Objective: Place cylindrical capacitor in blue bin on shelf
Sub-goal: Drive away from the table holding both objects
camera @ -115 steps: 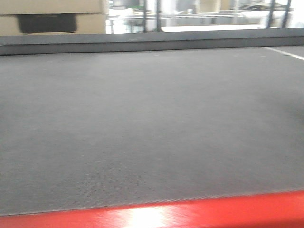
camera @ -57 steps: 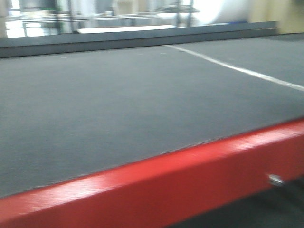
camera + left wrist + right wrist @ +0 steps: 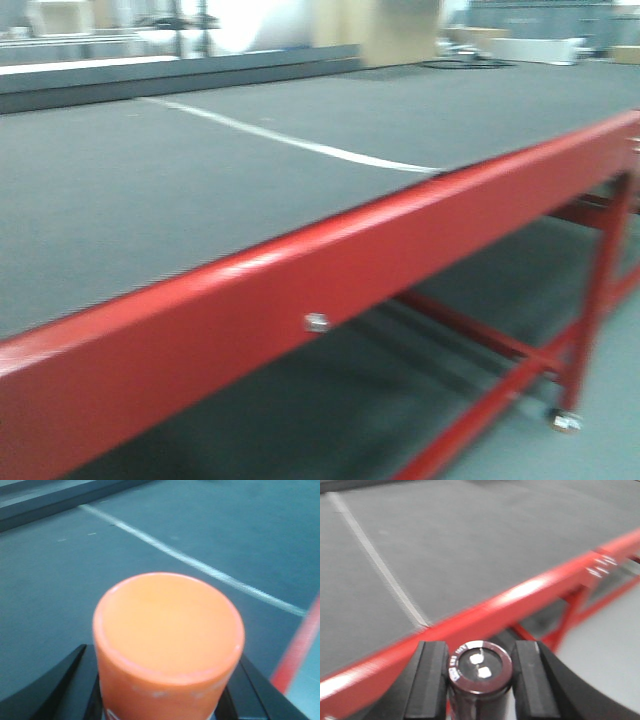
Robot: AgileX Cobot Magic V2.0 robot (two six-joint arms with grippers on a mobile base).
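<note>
- Cylindrical capacitor (image 3: pixel 480 666) stands upright in the right claw (image 3: pixel 481 677), which pinches its dark sleeve from both sides. The top face, with two light marks, points at the wrist camera.
- Location: carried in the air at the edge of the bench (image 3: pixel 470 617). The red rail shows just behind it, with the grey mat (image 3: pixel 445 540) beyond. I can't tell whether it's over the rail or just off it.
- Handling, my read: a light, rigid can. The sleeve looks smooth and probably slippery, so the round body could twist or roll between flat pads.
- Grip: mid-sleeve, across the diameter, moderate squeeze. Any leads underneath are hidden and would bend easily, so lower it straight.
- Left claw (image 3: pixel 167 702) pinches an orange cylinder (image 3: pixel 168 635) over the mat, with black fingers (image 3: pixel 65 680) on either side.
- Shelf and blue bin: not in any view. The front view is blurred and shows mainly the bench.
</note>
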